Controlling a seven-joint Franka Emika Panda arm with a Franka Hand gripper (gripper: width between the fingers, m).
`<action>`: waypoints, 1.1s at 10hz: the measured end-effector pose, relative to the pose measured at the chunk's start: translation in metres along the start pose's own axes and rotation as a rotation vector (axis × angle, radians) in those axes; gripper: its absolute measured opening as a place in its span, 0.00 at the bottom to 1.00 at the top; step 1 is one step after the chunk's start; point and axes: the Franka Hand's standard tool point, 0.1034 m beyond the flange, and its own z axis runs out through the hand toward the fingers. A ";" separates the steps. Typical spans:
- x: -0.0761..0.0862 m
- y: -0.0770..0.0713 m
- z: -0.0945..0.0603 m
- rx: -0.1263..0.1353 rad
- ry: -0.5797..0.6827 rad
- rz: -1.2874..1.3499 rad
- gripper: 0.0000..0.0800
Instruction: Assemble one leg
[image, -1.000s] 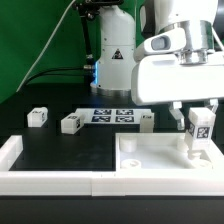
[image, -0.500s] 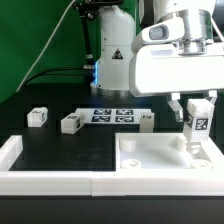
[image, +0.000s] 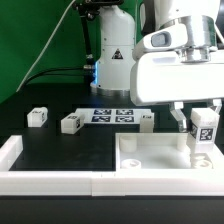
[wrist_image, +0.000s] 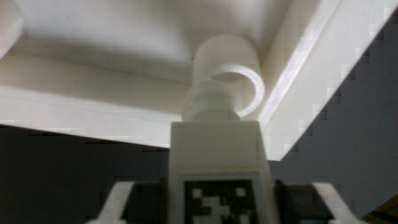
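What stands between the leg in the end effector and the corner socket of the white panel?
Nothing visible does. The end effector holds the leg upright at the white panel corner. In the wrist view the leg's tip points straight at the round socket, with no other part between.

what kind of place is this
Probably a robotics lab bench: a robot hand holding a tagged leg at a white panel, and a marker board on the black table.

The leg (image: 203, 131) stands upright over the panel (image: 150, 165), lower right of the exterior view; the marker board (image: 112, 115) lies centre, spare legs (image: 71, 122) at its left.
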 end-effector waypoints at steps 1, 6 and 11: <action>0.001 -0.001 0.001 -0.003 0.021 -0.001 0.36; -0.004 -0.011 0.003 -0.001 0.044 -0.015 0.36; -0.012 -0.009 0.009 -0.013 0.084 -0.020 0.36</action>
